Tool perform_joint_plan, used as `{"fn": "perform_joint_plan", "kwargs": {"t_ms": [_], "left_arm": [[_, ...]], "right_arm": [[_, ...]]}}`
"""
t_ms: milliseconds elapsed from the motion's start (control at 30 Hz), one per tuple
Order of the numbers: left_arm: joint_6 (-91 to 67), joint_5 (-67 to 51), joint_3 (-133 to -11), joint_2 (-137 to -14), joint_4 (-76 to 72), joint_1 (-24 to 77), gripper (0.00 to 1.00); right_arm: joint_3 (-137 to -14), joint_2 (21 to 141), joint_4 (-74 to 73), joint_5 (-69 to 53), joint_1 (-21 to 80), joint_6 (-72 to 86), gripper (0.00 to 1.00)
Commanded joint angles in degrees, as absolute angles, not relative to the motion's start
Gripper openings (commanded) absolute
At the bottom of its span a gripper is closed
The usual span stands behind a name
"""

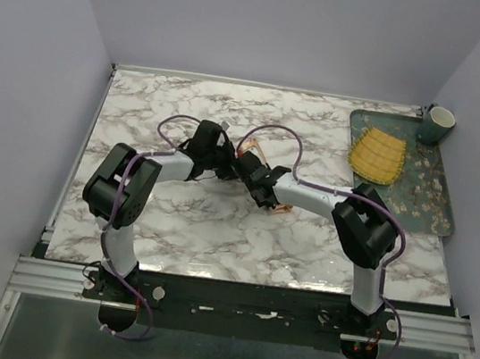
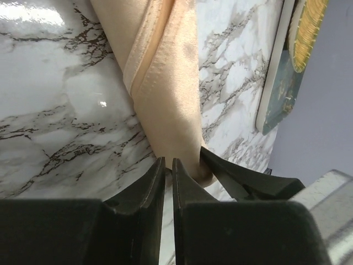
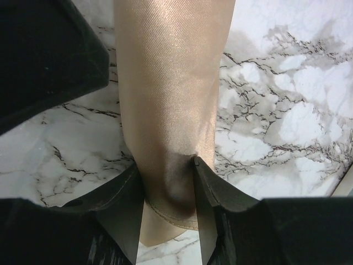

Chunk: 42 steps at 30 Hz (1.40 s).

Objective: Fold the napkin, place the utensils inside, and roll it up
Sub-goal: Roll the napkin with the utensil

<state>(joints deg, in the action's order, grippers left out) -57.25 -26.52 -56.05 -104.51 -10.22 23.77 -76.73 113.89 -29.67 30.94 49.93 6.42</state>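
Clamping the napkin (image 3: pixel 171 83) with the right gripper (image 3: pixel 165 165): fingers (image 3: pixel 127 204) pressed against both sides of the peach-orange roll, denting and darkening the fabric where squeezed. Pokes out a little past the fingertips toward the wrist camera, ending in a loose hemmed edge. Runs away from that camera as a smooth, tight tube lying on the marble tabletop (image 3: pixel 287 99). Passes beside a large black shape (image 3: pixel 44 55) at the upper left of that view, too close and dark to name.

Seen from the left wrist, shows a stitched hem and an overlapping layer along the length of the roll. Ends just beside the left gripper (image 2: pixel 167 161), drawn almost together with only a thin slit between its tips and nothing visible inside the slit. Sits tucked at that end between the left gripper's near finger and another black finger (image 2: pixel 237 174) on the right; cannot tell from that view whose.

From above, mostly hidden beneath both grippers, meeting tip to tip near the middle of the tabletop, with only small peach slivers showing beside them. Well apart, at the far right edge: a teal tray (image 1: pixel 430 208) carrying a yellow checked cloth (image 1: pixel 377 155), and a green cup (image 1: pixel 436 125) at the tray's far corner.
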Motion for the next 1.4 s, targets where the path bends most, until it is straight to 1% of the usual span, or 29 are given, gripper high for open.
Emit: {"fn": "perform_joint_plan", "kwargs": {"t_ms": [0, 200, 500, 667, 1000, 1200, 1367], "left_arm": [[-58.6, -28.3, -57.6, -108.4, -11.3, 24.4, 0.17], [-59.1, -27.4, -58.0, -111.4, -12.2, 25.4, 0.16], [-59.7, -26.8, -62.9, -116.0, -11.9, 26.5, 0.15], [-58.4, -25.4, -66.9, -118.3, -9.0, 26.7, 0.16], [-57.8, -24.4, -70.9, -123.7, -7.6, 26.9, 0.15], [-57.1, -25.3, -78.2, -128.2, -4.3, 27.4, 0.15], [-53.2, -21.0, -80.9, -126.8, -0.1, 27.4, 0.19]], "right_arm": [[-74.6, 113.5, -28.5, 27.3, 48.3, 7.7, 0.47], [-74.3, 112.9, -27.5, 24.6, 46.9, 9.0, 0.47], [-74.1, 112.6, -26.1, 21.3, 45.5, 10.0, 0.46], [-72.9, 111.7, -24.7, 17.6, 43.3, 11.2, 0.41], [-71.0, 110.5, -21.2, 10.0, 38.3, 14.4, 0.40], [-72.7, 111.5, -21.3, 8.8, 36.6, 14.7, 0.40], [-73.5, 112.1, -21.2, 8.5, 36.0, 14.3, 0.40]]}}
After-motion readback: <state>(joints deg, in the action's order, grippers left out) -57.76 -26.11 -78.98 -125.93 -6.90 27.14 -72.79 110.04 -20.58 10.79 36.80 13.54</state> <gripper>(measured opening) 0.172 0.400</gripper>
